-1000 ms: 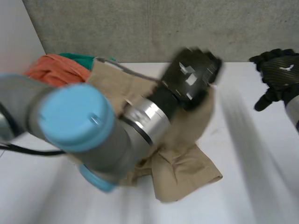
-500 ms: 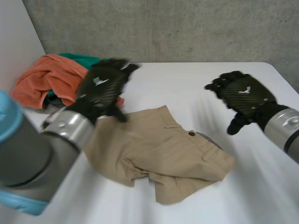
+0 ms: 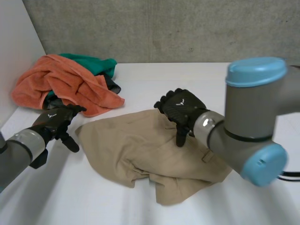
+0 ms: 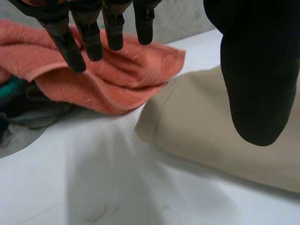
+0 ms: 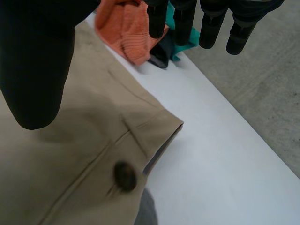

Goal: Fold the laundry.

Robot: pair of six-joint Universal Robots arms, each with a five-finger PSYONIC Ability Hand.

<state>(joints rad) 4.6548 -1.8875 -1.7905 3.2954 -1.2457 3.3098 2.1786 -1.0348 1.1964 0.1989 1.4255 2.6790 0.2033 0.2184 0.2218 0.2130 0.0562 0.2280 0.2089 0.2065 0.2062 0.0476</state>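
Under the right robot hand (image 3: 182, 108) lie the tan shorts (image 3: 140, 150), spread crumpled on the white bench (image 3: 93, 201). That robot hand is open, fingers (image 5: 206, 28) straight and thumb apart, poised over the waistband near a dark button (image 5: 125, 176); whether it touches the cloth cannot be told. Off the shorts' other edge, the left robot hand (image 3: 55, 123) is open too, its fingers (image 4: 89, 35) straight and spread above bare bench, holding nothing. Beyond its fingertips sits an orange towel (image 3: 65, 82), heaped with a green cloth (image 3: 96, 63) and a dark grey garment (image 3: 111, 86), its near edge just beside the shorts.
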